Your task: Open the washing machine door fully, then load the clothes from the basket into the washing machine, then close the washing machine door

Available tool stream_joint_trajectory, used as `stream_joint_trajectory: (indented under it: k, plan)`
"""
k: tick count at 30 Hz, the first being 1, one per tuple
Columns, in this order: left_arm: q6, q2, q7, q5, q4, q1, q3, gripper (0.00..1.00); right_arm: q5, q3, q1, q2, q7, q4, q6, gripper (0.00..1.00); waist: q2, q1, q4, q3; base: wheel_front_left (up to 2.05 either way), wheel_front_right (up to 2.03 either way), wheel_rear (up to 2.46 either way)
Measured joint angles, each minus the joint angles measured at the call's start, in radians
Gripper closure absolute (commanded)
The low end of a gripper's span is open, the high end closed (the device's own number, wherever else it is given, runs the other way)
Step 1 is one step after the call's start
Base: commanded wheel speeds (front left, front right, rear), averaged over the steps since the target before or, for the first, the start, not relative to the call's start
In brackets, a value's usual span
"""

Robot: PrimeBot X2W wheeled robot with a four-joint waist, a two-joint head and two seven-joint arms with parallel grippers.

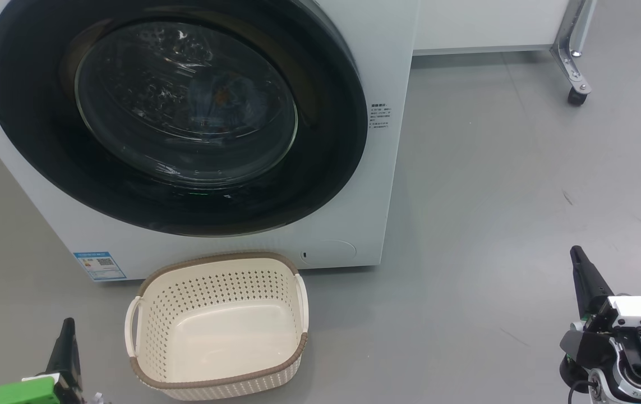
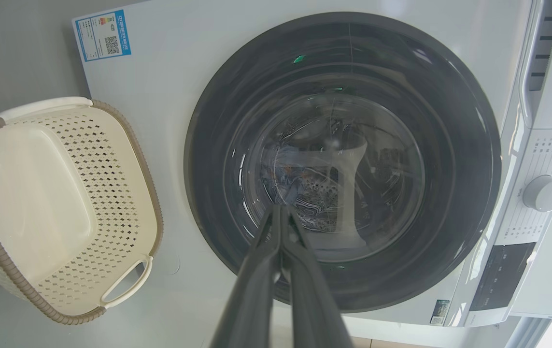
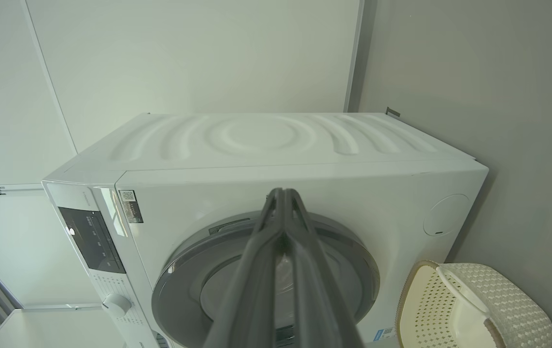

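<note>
Found basket (image 1: 219,336) empty beside washing machine (image 1: 390,56), clothes (image 2: 312,200) inside behind closed washing machine door (image 1: 185,106); judged task finished. Saw left gripper (image 2: 280,209) and right gripper (image 3: 283,192) jaws pressed together, empty.

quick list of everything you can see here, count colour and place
washing machine: 1, white, on the grey floor
washing machine door: 1, black rim, clear glass, shut
clothes: count unclear, bluish with orange, inside behind the glass
basket: 1, cream, brown rim, empty, floor before the machine
label: 1, blue, machine's lower left corner
dial: 1, white, control panel
caster leg: 1, silver, black wheel, far right
left tool: 1, dark, shut, lower left
right tool: 1, dark, shut, lower right
</note>
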Motion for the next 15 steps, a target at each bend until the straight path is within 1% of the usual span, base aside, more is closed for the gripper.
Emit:
stream_joint_trajectory:
  k: [15]
  plan:
    - [0.0, 0.0, 0.0, 0.0, 0.002, 0.0, 0.0, 1.0, 0.0, 0.0, 0.0, 0.0, 0.0, 0.0, 0.0, 1.0, 0.0, 0.0, 0.0, 0.0, 0.0, 0.0, 0.0]
